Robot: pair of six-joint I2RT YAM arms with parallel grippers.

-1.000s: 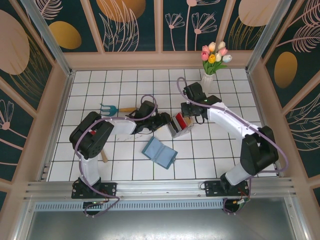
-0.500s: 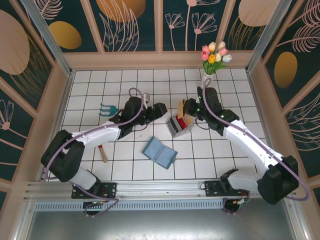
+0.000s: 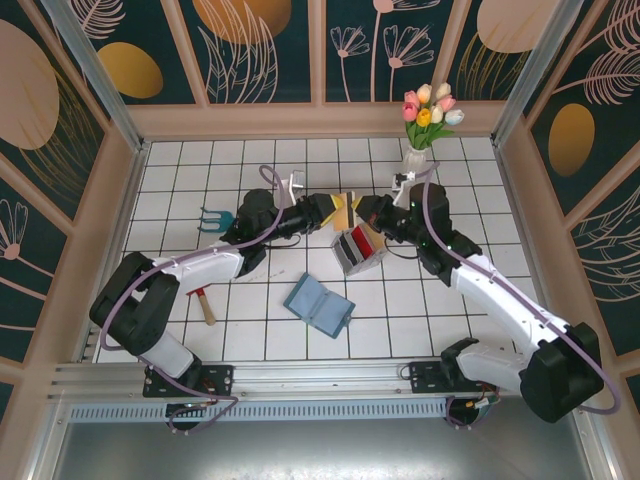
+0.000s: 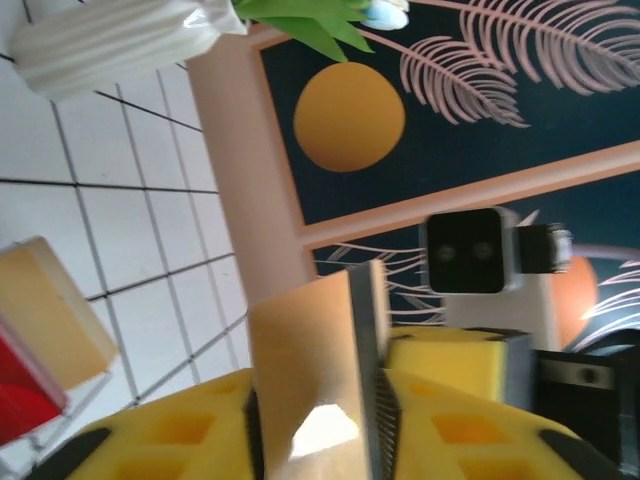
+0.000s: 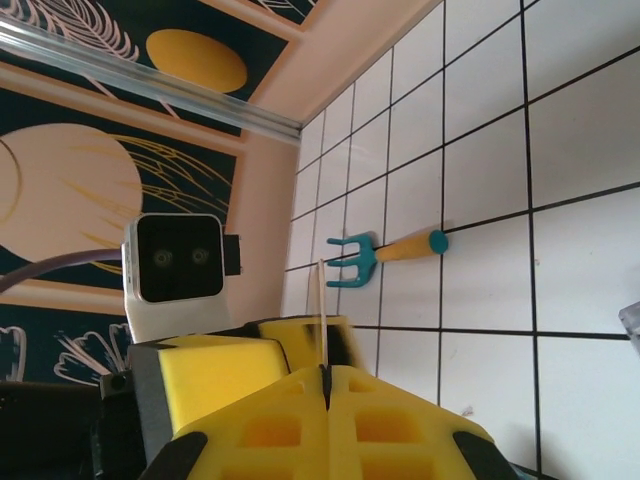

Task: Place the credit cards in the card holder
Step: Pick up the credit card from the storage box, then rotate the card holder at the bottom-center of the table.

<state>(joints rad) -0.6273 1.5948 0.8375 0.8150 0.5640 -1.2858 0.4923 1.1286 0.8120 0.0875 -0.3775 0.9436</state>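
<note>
The tan card (image 3: 341, 210) hangs in mid-air above the rack (image 3: 358, 252), pinched by the right pincer only. The left pincer (image 3: 326, 209) is still closing on one end and the right pincer (image 3: 360, 212) clamps the other. This looks like a handover, probably to get a better grip for sliding the card in. The holder (image 3: 318, 305) lies open on the tabletop (image 3: 250, 160) nearer the bases, well apart from the card. Red cards (image 3: 360, 243) stand in the rack.
</note>
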